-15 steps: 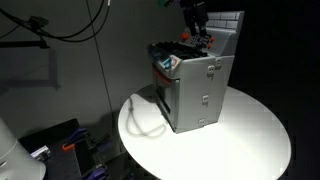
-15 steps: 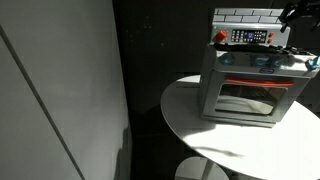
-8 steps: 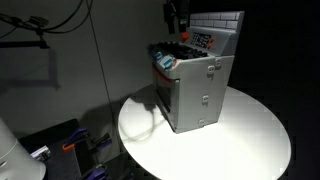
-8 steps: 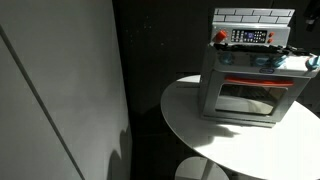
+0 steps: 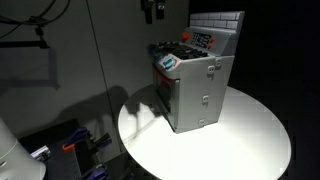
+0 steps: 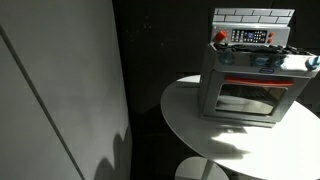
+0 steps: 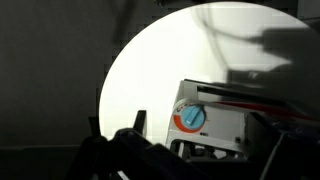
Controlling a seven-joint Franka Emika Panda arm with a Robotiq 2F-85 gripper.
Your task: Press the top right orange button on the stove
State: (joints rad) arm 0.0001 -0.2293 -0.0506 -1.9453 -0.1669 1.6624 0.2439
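The grey toy stove (image 5: 197, 88) stands on a round white table (image 5: 250, 135), and both exterior views show it (image 6: 250, 88). Its white brick back panel (image 6: 254, 15) rises over a control strip with small orange-red buttons (image 6: 221, 36); I cannot single out one button. My gripper (image 5: 151, 10) hangs high in the air to the left of the stove, apart from it, only its lower part in frame. In the wrist view the fingers (image 7: 206, 133) stand wide apart and empty, with the stove's side and its blue dial in an orange ring (image 7: 192, 117) below them.
The table (image 6: 200, 125) has bare room in front of and beside the stove. A grey wall panel (image 6: 60, 90) stands to the side. Cables hang in the air and dark equipment (image 5: 60, 145) sits by my base.
My gripper has pulled away from the stove's control strip, moving up and to the left across the exterior view, and has left the view that faces the oven door.
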